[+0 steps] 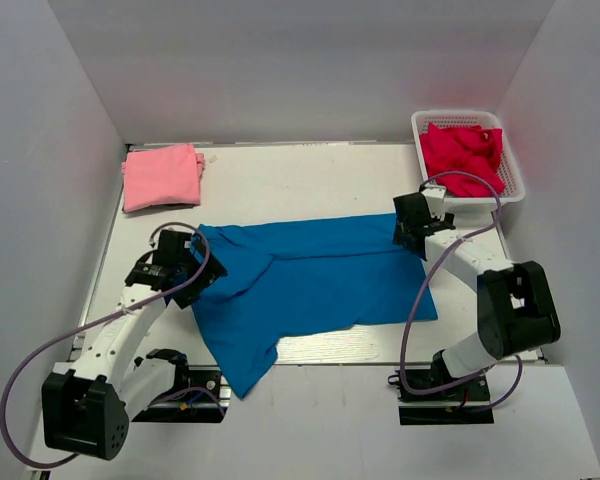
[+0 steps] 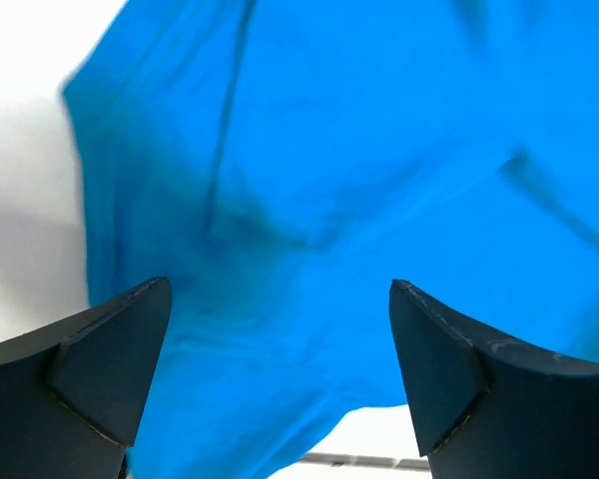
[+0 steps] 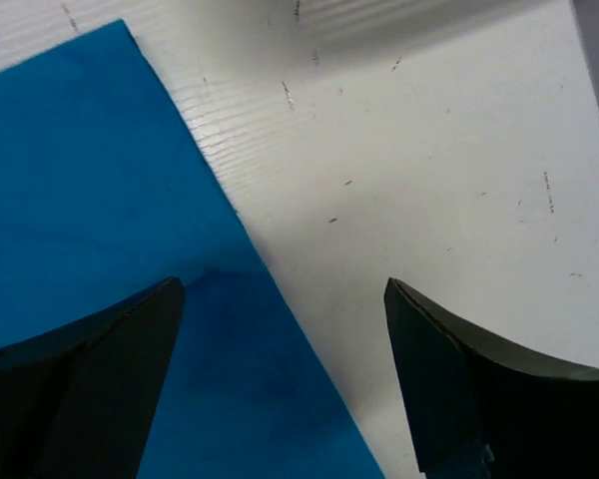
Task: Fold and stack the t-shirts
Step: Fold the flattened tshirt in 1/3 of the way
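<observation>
Found left gripper (image 2: 280, 289) spread wide, pinching nothing, low over the rumpled left end of the blue t-shirt (image 1: 310, 275). Saw right gripper (image 3: 285, 284) likewise spread and empty, straddling that shirt's straight right edge on the table (image 1: 280, 175). Judged the risk thus: could drag or bunch the cloth on a skewed pinch, since the lower-left flap lay creased and seemed to overhang the table's near edge. Read the long axis as left-to-right across frame centre, one part trailing toward lower left; could not make out the collar end. Noted folded pink t-shirt (image 1: 162, 176) upper left.
</observation>
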Tool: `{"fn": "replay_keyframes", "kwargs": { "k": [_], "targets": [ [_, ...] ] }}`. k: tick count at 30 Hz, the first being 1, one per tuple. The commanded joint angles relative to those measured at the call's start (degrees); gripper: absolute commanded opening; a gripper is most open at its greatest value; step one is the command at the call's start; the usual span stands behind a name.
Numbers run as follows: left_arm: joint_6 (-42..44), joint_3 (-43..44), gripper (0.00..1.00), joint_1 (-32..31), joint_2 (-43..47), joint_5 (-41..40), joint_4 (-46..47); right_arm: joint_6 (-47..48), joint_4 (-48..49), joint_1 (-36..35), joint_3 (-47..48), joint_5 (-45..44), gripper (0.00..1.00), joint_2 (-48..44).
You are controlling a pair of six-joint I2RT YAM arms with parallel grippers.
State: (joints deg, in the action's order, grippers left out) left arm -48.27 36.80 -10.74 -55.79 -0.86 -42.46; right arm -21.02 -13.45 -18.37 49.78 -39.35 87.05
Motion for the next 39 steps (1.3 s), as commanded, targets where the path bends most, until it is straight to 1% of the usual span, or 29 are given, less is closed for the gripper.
{"fn": "replay_keyframes", "kwargs": {
  "k": [1, 2, 4, 5, 6, 7, 8, 9, 10, 11, 12, 13, 14, 15, 16, 18, 19, 22, 25, 29, 30, 32, 33, 34, 35, 37, 38, 39],
  "targets": [
    [-0.2, 5.8, 1.00, -0.2, -1.2, -4.1, 3.2, -1.8, -1.9, -0.2, 4.1, 2.7, 0.90, -5.5],
    [0.4, 8.3, 1.00, -0.2, -2.8, -4.1, 4.4, 0.5, -1.4, -0.2, 4.3, 4.4, 0.90, -5.7],
    [1.6, 12.3, 1.00, -0.2, -9.1, -4.7, 6.7, 1.8, 0.9, -0.2, 5.6, 10.6, 0.90, -6.0],
    [2.5, 13.6, 1.00, -0.2, -11.3, -4.7, 7.8, 3.8, 1.7, -0.2, 5.6, 12.3, 0.90, -6.0],
    [3.0, 14.6, 1.00, -0.2, -13.4, -4.7, 9.0, 4.5, 3.9, -0.1, 5.7, 16.0, 0.90, -5.6],
    [3.0, 16.4, 1.00, -0.2, -17.8, -4.7, 11.4, 5.4, 5.8, -0.2, 6.4, 19.5, 0.90, -3.8],
    [4.3, 17.0, 1.00, -0.2, -19.9, -4.1, 13.8, 5.8, 6.5, -0.2, 7.1, 22.4, 0.90, -2.7],
    [4.3, 17.7, 1.00, -0.2, -21.9, -4.1, 15.5, 5.8, 6.5, -0.3, 8.8, 23.4, 0.90, 1.4],
    [4.3, 19.9, 1.00, -0.2, -26.2, -4.1, 17.1, 5.8, 6.1, -0.2, 10.9, 25.0, 0.90, 2.9],
    [4.9, 20.9, 1.00, -0.2, -28.3, -4.8, 18.1, 5.1, 5.7, -0.2, 13.3, 25.2, 0.90, 4.3],
    [4.9, 23.0, 1.00, -0.2, -30.3, -5.4, 18.8, 4.8, 5.5, -0.1, 14.1, 25.5, 0.90, 8.4],
    [4.9, 24.4, 1.00, 0.4, -32.4, -5.4, 19.6, 4.6, 5.1, -0.1, 15.9, 25.6, 0.90, 9.9],
    [5.6, 25.8, 1.00, 0.4, -36.7, -4.2, 20.5, 4.1, 5.3, 0.0, 17.8, 25.9, 0.90, 11.1],
    [5.6, 28.6, 1.00, 1.0, -38.8, -4.2, 20.5, 2.7, 5.2, 0.1, 18.5, 26.3, 0.90, 14.4],
    [6.9, 30.4, 1.00, 1.0, -41.0, -3.7, 19.9, 2.2, 4.9, 0.3, 19.1, 26.4, 0.90, 15.6],
    [6.9, 35.4, 1.00, 1.0, -45.2, -6.5, 17.0, 0.3, 4.2, 0.3, 20.8, 25.0, 0.90, 18.6],
    [6.9, 36.6, 1.00, 1.0, -48.9, -7.9, 15.8, 0.0, 4.1, 0.4, 21.2, 24.9, 0.90, 19.1],
    [6.9, 39.4, 1.00, 1.5, -55.1, -10.3, 11.6, -1.7, 3.2, 1.1, 23.1, 25.5, 0.90, 22.6],
    [5.4, 42.2, 1.00, 1.5, -58.7, -12.7, 9.4, -3.5, 1.4, 2.1, 24.3, 26.3, 0.90, 25.4],
    [5.4, 45.3, 1.00, 2.0, -63.1, -11.9, 11.1, -3.5, 1.7, 4.3, 25.4, 27.0, 0.90, 29.3],
    [5.4, 47.4, 1.00, 2.0, -64.1, -11.9, 11.1, -3.6, 0.0, 4.9, 26.8, 27.3, 0.90, 29.9],
    [5.4, 50.5, 1.00, 2.0, -67.9, -11.4, 11.1, -3.3, -0.3, 5.8, 28.8, 28.2, 0.90, 32.3],
    [6.1, 54.7, 1.00, 2.6, -69.4, -11.4, 10.5, -3.0, -0.6, 6.3, 29.4, 28.6, 0.90, 32.7],
    [6.1, 57.0, 1.00, 2.6, -70.9, -11.4, 10.5, -2.6, -0.7, 6.7, 32.4, 29.5, 0.90, 34.0],
    [6.9, 62.1, 1.00, 2.6, -74.3, -10.8, 9.2, -1.2, -0.8, 6.9, 33.6, 29.9, 0.90, 35.2],
    [8.4, 68.0, 1.00, 3.1, -77.8, -10.8, 8.1, -0.1, -2.7, 6.9, 39.7, 29.9, 0.90, 37.4],
    [8.9, 74.5, 1.00, 3.1, -81.4, -10.8, 7.3, 1.6, -3.2, 6.7, 41.6, 30.0, 0.90, 38.8],
    [9.4, 78.0, 1.00, 3.1, -83.1, -10.3, 5.3, 1.9, -4.4, 6.5, 43.4, 29.8, 0.90, 39.6]
  ]
}}
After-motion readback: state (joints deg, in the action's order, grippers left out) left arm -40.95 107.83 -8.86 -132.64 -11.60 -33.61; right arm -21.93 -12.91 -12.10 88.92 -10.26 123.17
